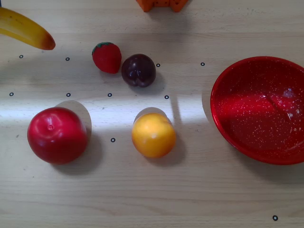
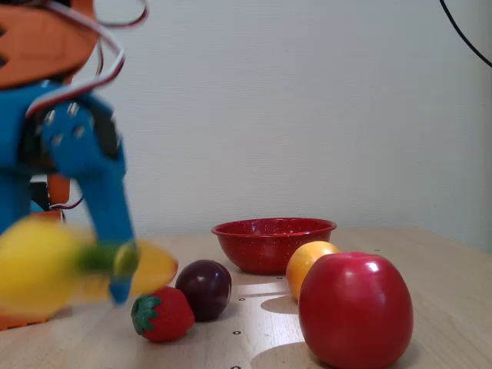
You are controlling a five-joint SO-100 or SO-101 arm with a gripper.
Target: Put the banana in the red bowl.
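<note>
Banana (image 1: 23,31): far-left corner of counter (image 1: 152,190), lifted, clamped in blue end effector (image 2: 115,265). Red bowl (image 1: 261,109): right edge, empty. Advice: carry high over strawberry (image 1: 107,57) and plum (image 1: 138,70); release above bowl centre.

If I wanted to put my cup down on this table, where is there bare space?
In the overhead view, the wide strip of table below the red apple and orange fruit is bare. So is the top stretch above the red bowl. It is crowded around the strawberry and plum.
</note>
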